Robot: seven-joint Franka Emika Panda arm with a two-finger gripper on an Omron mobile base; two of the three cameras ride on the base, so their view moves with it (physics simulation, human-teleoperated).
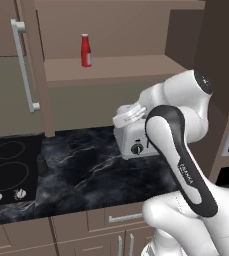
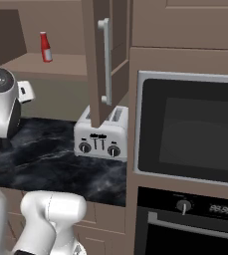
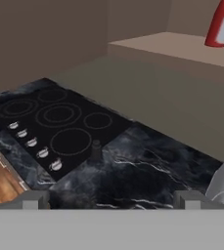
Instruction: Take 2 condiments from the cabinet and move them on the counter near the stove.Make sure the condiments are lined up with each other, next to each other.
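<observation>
Left base view: glossy black cooktop (image 1: 6, 170) with grey rings; a small dark shaker (image 1: 40, 162) upright on the veined black marble counter (image 1: 86, 170) just beside it; a slim red bottle (image 1: 86, 50) upright on the brown cabinet shelf (image 1: 111, 67). Right base view shows the toaster's (image 2: 101, 137) slotted silver front and a wall oven (image 2: 187, 132). Hand view: gripper (image 3: 111, 199) jaws spread wide, holding nothing, above the counter.
</observation>
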